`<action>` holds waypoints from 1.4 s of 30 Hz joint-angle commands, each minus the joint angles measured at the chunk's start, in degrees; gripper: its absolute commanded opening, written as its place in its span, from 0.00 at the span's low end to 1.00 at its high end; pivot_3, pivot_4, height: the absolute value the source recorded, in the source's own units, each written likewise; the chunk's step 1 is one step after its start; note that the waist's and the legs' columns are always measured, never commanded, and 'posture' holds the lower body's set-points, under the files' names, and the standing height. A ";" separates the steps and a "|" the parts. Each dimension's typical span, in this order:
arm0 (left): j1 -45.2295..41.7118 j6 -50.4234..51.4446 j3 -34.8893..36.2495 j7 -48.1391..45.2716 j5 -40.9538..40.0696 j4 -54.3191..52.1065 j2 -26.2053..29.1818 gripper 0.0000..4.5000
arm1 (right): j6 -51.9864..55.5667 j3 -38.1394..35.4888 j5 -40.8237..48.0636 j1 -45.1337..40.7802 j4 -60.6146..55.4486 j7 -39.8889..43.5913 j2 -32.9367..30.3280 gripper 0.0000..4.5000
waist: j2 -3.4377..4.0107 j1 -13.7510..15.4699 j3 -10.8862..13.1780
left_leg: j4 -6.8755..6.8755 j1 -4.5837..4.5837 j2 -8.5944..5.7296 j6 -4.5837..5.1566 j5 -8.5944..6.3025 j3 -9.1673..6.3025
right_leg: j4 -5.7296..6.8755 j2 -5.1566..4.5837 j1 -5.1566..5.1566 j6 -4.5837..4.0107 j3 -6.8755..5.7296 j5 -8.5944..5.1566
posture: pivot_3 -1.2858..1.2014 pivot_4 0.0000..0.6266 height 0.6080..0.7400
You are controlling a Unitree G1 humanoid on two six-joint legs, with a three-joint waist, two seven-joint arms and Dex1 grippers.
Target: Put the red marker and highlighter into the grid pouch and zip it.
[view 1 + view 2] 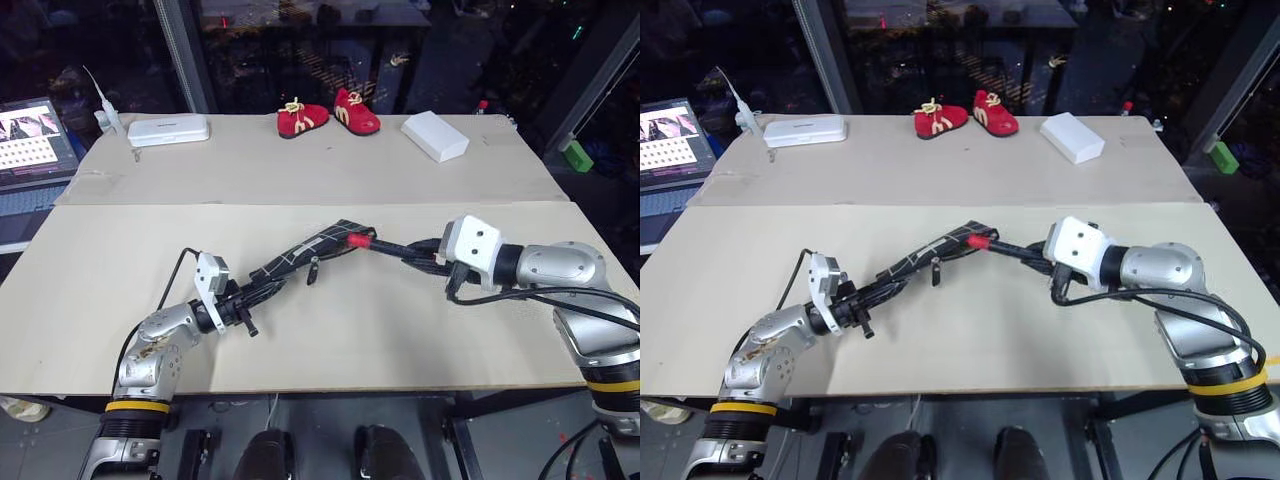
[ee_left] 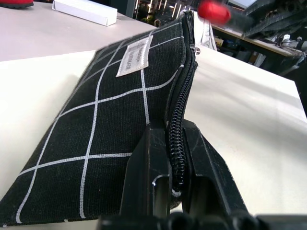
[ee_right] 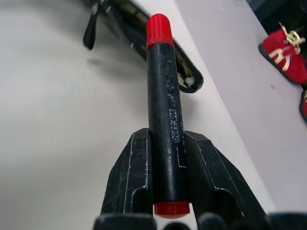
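The grid pouch [image 1: 300, 252], black with white lines and a small white label [image 2: 133, 56], is lifted off the table at a slant. My left gripper [image 1: 248, 293] is shut on its near end along the zipper edge [image 2: 178, 134]. The red marker [image 3: 163, 105] has a black barrel with a red cap, and my right gripper [image 1: 415, 252] is shut on it. Its red cap [image 1: 360, 240] points at the pouch's far end, where the zipper gapes open [image 3: 189, 79]. The pull strap [image 3: 89, 33] dangles below. The highlighter is out of view.
At the table's far side lie two red shoes [image 1: 328, 115], a white box [image 1: 435, 135] and a white case [image 1: 168, 130]. A laptop [image 1: 35, 140] sits off the far left edge. A green block [image 1: 577, 155] lies beyond the right edge.
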 commanded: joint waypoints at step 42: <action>-1.72 -0.58 -1.34 -2.25 0.61 0.32 0.19 0.00 | -13.08 9.13 -12.22 -10.23 9.47 3.23 3.26 0.13 | 0.00 0.99 0.00 | 0.00 0.01 -0.02 0.00 0.00 0.14 | 0.07 0.00 -0.04 -0.01 0.05 0.00 | 0.52 0.24 1.00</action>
